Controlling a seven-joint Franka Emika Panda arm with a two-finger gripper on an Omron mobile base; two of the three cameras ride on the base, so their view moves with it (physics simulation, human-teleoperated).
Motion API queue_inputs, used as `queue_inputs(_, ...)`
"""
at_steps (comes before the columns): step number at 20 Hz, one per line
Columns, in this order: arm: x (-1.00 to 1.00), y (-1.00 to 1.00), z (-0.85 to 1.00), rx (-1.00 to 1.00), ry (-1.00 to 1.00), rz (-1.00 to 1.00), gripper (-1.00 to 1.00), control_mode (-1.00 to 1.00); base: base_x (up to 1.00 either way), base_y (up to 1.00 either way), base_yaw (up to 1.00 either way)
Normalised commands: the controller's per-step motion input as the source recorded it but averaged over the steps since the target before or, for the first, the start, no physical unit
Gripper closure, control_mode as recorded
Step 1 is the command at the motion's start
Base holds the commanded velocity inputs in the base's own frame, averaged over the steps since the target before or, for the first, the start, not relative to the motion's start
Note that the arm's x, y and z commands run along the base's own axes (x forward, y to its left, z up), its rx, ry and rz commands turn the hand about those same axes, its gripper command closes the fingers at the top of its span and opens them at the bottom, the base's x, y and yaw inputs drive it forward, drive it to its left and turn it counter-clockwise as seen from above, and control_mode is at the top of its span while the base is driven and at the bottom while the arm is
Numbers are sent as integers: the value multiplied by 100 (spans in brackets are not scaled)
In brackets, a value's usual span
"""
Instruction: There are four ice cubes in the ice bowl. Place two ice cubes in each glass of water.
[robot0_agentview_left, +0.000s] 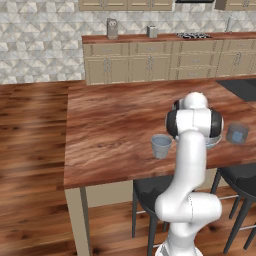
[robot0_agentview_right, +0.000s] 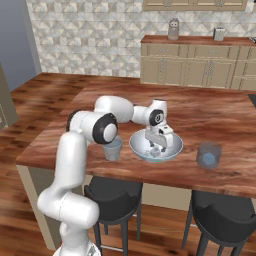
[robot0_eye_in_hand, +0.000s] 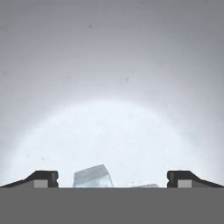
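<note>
- The gripper (robot0_eye_in_hand: 112, 178) hangs low inside the ice bowl (robot0_agentview_right: 172, 149), jaws spread wide and empty, ready to straddle a cube.
- One ice cube (robot0_eye_in_hand: 92, 176) sits between its fingertips.
- Glasses (robot0_agentview_right: 113, 148) (robot0_agentview_right: 208, 155) wait on either side of the bowl, handy for dropping cubes in.

ice bowl (robot0_agentview_left: 215, 141) mostly behind arm, ice cube (robot0_eye_in_hand: 92, 176) cut off below

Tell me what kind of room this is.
A home kitchen, most likely: a wooden island counter with dark stools tucked under it, cream cabinets along a tiled wall, and what looks like a stovetop on the back counter.
</note>
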Motion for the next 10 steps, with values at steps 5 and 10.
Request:
queue_inputs(5, 2, -2, -23, 0, 5, 2, -100, -100, 0, 0, 0)
queue_inputs(10, 0, 0, -10, 0, 2, 1, -100, -100, 0, 0, 0)
